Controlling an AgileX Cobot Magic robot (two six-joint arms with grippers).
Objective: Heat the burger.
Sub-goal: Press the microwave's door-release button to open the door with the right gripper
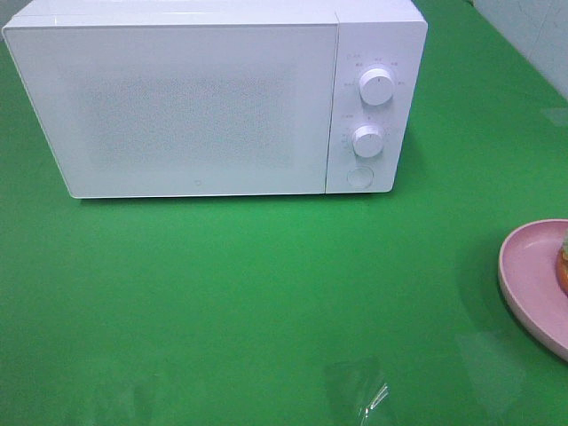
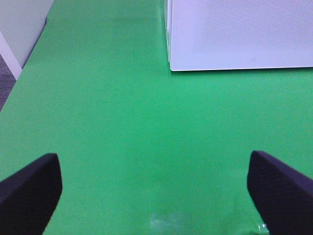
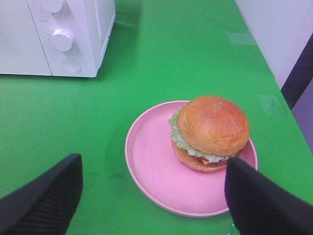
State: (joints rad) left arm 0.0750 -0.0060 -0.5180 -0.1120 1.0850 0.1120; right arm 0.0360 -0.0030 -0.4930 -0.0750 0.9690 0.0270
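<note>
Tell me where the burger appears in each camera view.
Exterior high: a sliver of the burger at the right edge, on the pink plate.
Left wrist: not in it.
Right wrist: the burger whole, on the pink plate.
Shared landmark: the white microwave, in all three views.

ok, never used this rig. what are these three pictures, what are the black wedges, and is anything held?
It is a two-armed robot at a green table. One camera looks down from high up and shows a white microwave with its door shut. The other two cameras sit on the wrists. The black wedges there belong to the left tool, open and facing bare table near the microwave, and the right tool, open and facing a pink plate that carries the burger. Nothing is held.
</note>
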